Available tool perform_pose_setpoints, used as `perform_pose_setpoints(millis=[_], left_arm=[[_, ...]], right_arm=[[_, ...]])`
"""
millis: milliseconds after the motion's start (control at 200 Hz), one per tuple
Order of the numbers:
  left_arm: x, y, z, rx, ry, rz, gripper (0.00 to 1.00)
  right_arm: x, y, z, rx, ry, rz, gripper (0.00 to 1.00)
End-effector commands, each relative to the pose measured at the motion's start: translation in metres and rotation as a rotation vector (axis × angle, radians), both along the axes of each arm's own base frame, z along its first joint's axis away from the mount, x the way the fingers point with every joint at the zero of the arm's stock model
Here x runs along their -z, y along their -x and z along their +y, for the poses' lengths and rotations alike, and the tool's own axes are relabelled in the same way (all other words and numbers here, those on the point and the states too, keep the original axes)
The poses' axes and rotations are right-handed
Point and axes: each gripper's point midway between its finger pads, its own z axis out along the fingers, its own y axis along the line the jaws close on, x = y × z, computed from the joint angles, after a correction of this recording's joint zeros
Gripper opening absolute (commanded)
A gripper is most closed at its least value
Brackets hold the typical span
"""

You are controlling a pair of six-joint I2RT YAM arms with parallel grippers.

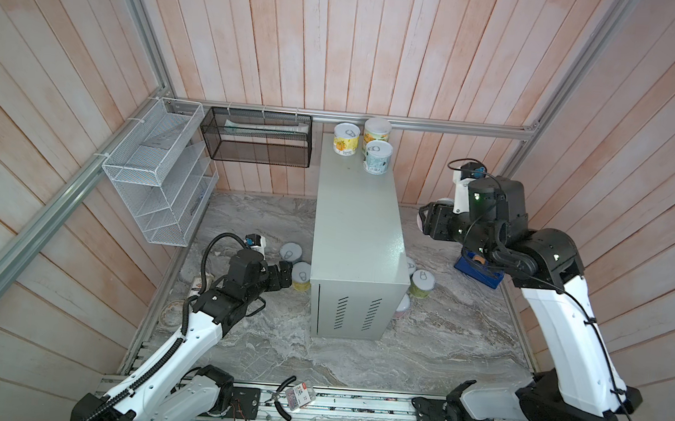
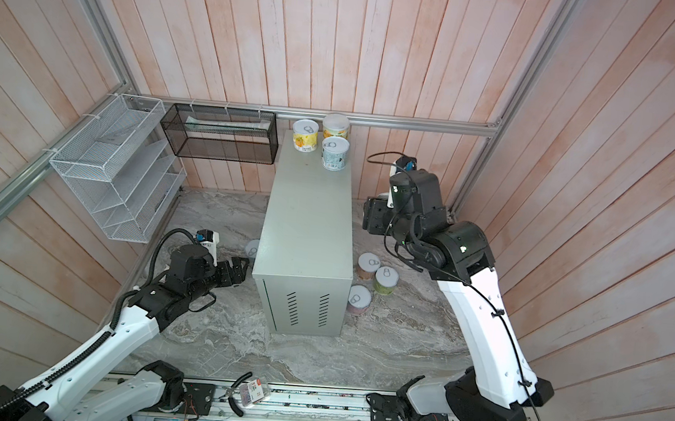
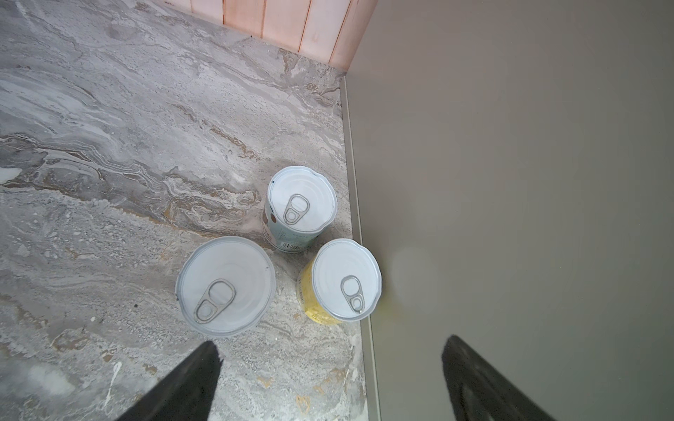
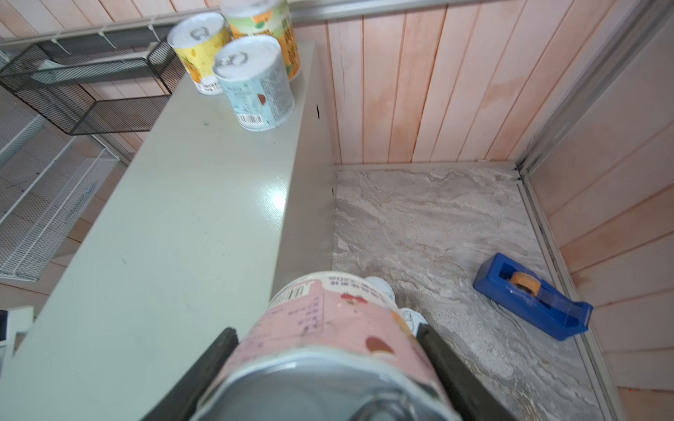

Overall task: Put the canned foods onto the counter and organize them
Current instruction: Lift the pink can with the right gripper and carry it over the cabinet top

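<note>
Counter [image 1: 357, 221] on the marble surface [image 1: 355, 367], tins on both.
At the counter's far end stood a yellow tin [image 1: 346, 139], a green-orange tin [image 1: 377, 130] and a pale-blue tin [image 1: 378, 156], all upright. On the marble, a cluster of three tins [image 3: 226, 286] stood beside the counter's left wall, three more tins [image 2: 386, 279] by its right, and a blue tape dispenser [image 1: 478, 269] farther right.

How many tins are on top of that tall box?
3, at its far end: yellow tin, green tin, pale-blue tin in front. None seems hidden.
</note>
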Motion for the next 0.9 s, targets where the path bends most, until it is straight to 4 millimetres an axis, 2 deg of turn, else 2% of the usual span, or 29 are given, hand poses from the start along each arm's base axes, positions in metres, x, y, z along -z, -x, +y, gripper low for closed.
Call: perform_pose_setpoints(millis=[0, 210, 300, 450, 720, 795, 895], left_arm=[[-0.017, -0.003, -0.002, -0.012, 0.026, -0.034, 0.97], [-0.027, -0.003, -0.005, -0.007, 0.054, -0.062, 0.97], [-0.028, -0.003, -0.005, -0.005, 0.047, -0.060, 0.97], [-0.027, -0.003, -0.006, 0.003, 0.033, -0.043, 0.97], [-0.039, -0.002, -0.015, 0.049, 0.061, -0.077, 0.97], [-0.039, -0.003, -0.015, 0.047, 0.058, -0.076, 0.97], [-0.037, -0.004, -0.015, 0.047, 0.054, -0.071, 0.97]], right_arm=[[-0.026, 0.000, 0.021, -0.086, 0.013, -0.064, 0.00], [-0.017, -0.011, 0.080, -0.240, 0.011, -0.038, 0.00], [-0.010, -0.016, 0.096, -0.278, 0.027, -0.022, 0.00], [0.002, -0.026, 0.112, -0.298, 0.055, 0.001, 0.00], [0.028, -0.036, 0.135, -0.345, 0.072, 0.061, 0.00], [0.030, -0.036, 0.140, -0.355, 0.073, 0.062, 0.11], [0.029, -0.036, 0.143, -0.365, 0.070, 0.059, 0.44]])
